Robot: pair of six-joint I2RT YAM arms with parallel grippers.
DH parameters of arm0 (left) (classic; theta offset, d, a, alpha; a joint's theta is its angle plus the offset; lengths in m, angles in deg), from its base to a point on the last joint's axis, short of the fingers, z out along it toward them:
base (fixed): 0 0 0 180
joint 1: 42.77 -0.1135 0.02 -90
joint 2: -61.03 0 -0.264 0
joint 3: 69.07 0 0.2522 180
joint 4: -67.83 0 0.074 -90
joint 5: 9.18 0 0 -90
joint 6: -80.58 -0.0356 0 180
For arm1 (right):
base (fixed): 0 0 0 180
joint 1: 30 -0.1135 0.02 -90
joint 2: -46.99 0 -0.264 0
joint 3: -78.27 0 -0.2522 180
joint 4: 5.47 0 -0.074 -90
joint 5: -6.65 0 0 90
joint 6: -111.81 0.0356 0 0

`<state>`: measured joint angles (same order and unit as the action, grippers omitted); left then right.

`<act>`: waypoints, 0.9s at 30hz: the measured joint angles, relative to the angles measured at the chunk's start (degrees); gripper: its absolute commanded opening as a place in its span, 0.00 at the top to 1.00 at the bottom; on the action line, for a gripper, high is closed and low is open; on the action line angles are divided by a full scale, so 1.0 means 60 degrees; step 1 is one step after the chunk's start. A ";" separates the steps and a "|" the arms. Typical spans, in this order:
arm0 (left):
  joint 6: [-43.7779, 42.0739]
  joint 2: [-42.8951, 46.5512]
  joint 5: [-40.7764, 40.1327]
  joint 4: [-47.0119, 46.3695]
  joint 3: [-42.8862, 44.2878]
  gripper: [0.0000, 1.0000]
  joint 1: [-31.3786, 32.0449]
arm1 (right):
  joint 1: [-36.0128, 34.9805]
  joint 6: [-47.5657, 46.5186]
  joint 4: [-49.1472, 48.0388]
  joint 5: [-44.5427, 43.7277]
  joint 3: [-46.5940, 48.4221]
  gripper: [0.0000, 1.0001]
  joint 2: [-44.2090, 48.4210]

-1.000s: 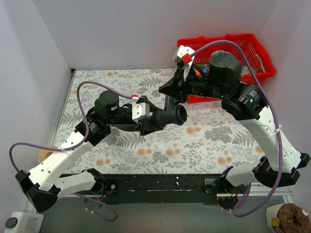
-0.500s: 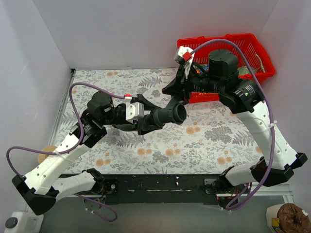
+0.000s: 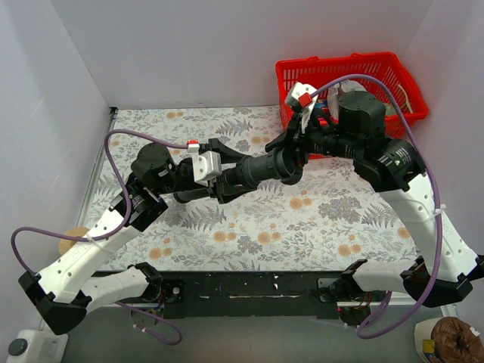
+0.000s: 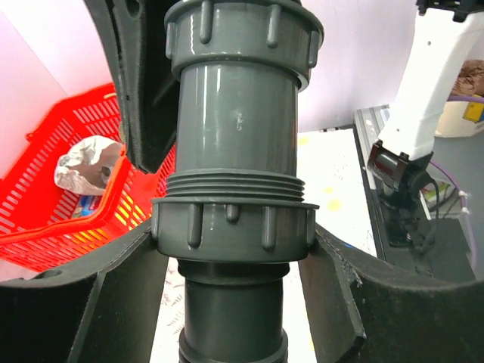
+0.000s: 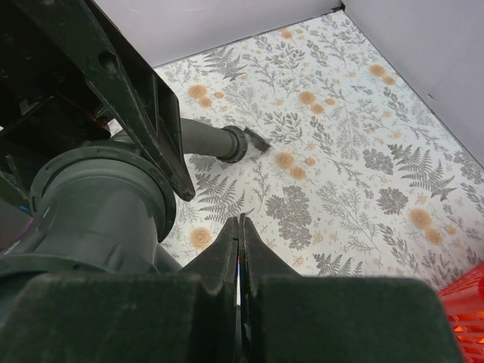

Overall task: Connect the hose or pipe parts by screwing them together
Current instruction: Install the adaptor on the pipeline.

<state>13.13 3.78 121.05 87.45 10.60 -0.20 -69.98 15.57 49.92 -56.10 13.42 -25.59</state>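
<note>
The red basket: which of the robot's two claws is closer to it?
Right. The right gripper, shut, is just in front of the red basket, beside one end of the grey pipe; the left gripper grips that pipe farther away, over the floral mat.

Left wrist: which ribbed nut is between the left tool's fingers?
The lower nut, under the exposed threads, held by the left tool; the upper nut lies beyond it.

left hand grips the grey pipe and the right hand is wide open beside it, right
No: the right hand is shut and empty, as the right wrist view shows. The left hand does grip the grey pipe.
</note>
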 measured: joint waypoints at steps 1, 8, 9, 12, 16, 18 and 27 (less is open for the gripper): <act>0.0069 0.0000 -0.0066 -0.0178 -0.0025 1.00 0.0026 | 0.0033 0.0011 -0.0066 -0.0098 -0.0135 0.99 0.0131; 0.0441 0.0000 -0.0448 -0.0987 -0.0186 1.00 0.0138 | 0.0055 0.0229 -0.0809 -0.0477 -0.0441 0.99 0.0565; 0.0484 0.0000 -0.0484 -0.1067 -0.0215 1.00 0.0149 | 0.0058 0.0259 -0.0973 -0.0535 -0.0565 0.99 0.0641; 0.0659 -0.0011 -0.0525 -0.1155 -0.0302 1.00 0.0178 | 0.0066 0.0430 -0.1508 -0.0845 -0.1224 0.94 0.1024; 0.0947 -0.0047 -0.0382 -0.0965 -0.0302 1.00 0.0175 | 0.0149 0.0827 -0.2335 -0.1213 -0.2255 0.94 0.1585; 0.1093 -0.0047 -0.0288 -0.0933 -0.0302 1.00 0.0157 | 0.0284 0.1031 -0.2634 -0.1206 -0.2477 0.93 0.1701; 0.1260 0.0127 0.0022 -0.1056 0.0211 1.00 -0.0266 | 0.1297 0.1515 -0.2911 -0.1151 -0.2459 0.86 0.1523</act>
<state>20.69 4.54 121.18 81.12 11.87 -1.80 -62.20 24.66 32.45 -63.01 -1.34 -16.45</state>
